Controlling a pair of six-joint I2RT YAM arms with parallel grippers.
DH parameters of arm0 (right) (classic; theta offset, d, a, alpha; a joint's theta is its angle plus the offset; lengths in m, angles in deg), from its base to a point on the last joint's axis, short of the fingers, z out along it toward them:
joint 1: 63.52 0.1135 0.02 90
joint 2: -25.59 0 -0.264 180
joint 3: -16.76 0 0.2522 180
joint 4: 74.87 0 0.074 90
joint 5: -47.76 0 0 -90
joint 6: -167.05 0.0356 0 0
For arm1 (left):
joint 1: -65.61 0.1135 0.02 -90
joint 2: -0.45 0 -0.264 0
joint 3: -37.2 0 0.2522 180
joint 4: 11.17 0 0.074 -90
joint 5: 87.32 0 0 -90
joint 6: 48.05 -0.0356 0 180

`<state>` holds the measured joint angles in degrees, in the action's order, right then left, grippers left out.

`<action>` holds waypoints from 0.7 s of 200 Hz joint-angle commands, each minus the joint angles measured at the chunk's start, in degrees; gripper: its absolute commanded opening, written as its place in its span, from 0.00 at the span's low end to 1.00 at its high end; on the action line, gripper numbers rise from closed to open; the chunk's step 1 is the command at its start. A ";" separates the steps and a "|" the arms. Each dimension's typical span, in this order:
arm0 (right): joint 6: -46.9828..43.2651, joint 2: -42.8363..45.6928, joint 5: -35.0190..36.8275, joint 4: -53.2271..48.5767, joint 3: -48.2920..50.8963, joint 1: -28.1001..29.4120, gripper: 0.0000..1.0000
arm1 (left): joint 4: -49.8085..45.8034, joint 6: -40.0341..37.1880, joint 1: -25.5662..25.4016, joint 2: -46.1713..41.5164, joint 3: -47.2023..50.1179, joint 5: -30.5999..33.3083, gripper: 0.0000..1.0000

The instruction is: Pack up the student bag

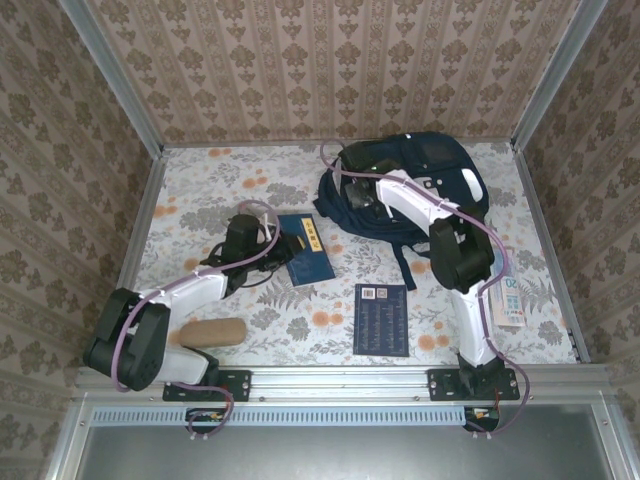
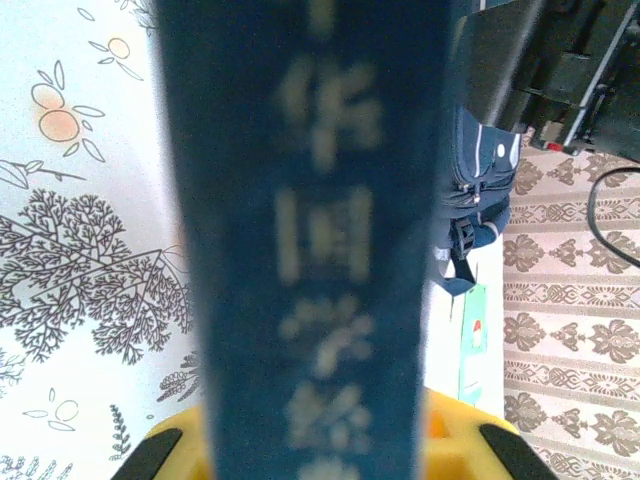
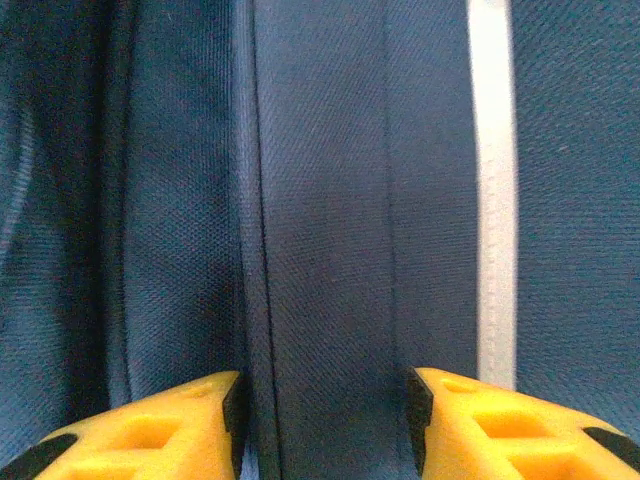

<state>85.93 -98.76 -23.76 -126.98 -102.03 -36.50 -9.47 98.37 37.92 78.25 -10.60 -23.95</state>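
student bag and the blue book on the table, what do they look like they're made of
Student bag: woven synthetic cloth, probably nylon or polyester. The right wrist view shows a fine matte weave, stitched seams and a sewn-on white stripe. Blue book: apparently paper with a smooth card cover. It is thin and flat, with a yellow label. Its gloss is too blurred to judge.

Blurred pale characters on blue book (image 2: 310, 240), unreadable

Damask-papered walls (image 1: 330, 60) enclose a floral tabletop (image 1: 200, 195).
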 commanded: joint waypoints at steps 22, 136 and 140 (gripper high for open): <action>-1.71 -3.22 0.06 -2.65 -4.28 -0.20 0.43 | -1.43 -2.11 0.34 -2.35 -2.92 -0.70 0.00; -2.05 13.30 -1.79 -4.94 -7.48 -0.83 0.00 | 4.05 0.97 0.96 5.25 -12.89 -1.47 0.00; -2.23 13.76 -1.79 -5.10 -7.82 -0.86 0.00 | 4.73 1.32 0.96 6.02 -13.44 -1.57 0.00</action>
<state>84.64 -92.01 -24.48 -131.42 -105.44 -37.72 -11.24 97.65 38.64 80.78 -19.43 -23.99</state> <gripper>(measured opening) 0.070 0.130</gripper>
